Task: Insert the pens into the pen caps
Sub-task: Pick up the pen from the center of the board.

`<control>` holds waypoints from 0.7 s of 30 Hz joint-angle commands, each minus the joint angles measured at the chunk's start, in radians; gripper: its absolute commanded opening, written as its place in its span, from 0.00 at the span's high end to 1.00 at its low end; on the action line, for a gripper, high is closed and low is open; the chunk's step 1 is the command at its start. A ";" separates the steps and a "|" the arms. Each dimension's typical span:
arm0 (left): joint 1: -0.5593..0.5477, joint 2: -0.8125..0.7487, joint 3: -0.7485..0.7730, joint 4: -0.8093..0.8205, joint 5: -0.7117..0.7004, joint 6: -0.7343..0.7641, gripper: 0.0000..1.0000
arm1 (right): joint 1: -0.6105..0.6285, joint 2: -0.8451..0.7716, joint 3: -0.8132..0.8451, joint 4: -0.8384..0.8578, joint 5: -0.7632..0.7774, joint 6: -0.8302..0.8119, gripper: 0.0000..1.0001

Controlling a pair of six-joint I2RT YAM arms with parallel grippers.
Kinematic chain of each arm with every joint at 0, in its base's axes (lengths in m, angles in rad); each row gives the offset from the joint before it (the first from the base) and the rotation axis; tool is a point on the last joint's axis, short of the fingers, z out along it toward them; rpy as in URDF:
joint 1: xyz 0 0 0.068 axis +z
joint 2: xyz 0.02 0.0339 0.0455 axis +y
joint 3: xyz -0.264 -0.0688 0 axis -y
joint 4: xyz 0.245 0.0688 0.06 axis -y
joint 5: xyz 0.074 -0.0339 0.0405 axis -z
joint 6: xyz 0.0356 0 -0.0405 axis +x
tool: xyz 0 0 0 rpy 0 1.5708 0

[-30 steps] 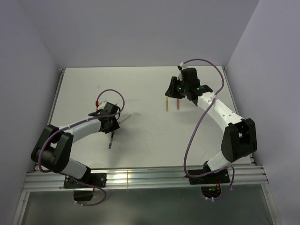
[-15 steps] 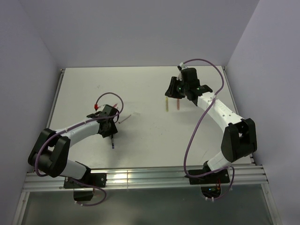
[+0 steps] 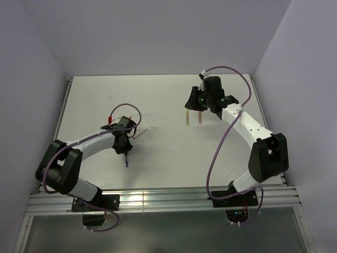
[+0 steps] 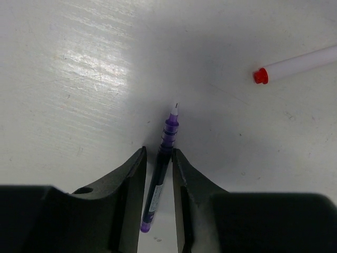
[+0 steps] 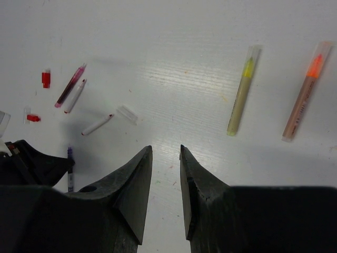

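I am grabbing the thin purple pen (image 4: pixel 168 132) that lies on the white table (image 4: pixel 79 79), left gripper (image 4: pixel 159 153) narrow on both sides of it (pinching or not, I cannot tell), right gripper (image 5: pixel 166 150) a bit open and empty; next I must squeeze, lift, and aim for a clear cap.

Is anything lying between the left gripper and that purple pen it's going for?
Nothing visible. The thin purple pen lies between the left gripper's jaws on the white table; the white pen with a red end lies well aside.
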 commanded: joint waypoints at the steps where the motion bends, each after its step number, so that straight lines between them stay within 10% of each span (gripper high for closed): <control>1: -0.008 0.072 -0.034 -0.030 0.036 -0.014 0.69 | 0.008 -0.023 0.011 0.035 -0.008 -0.010 0.65; 21: -0.009 0.079 -0.059 0.016 0.067 -0.033 1.00 | 0.011 -0.021 0.014 0.033 -0.035 -0.011 0.65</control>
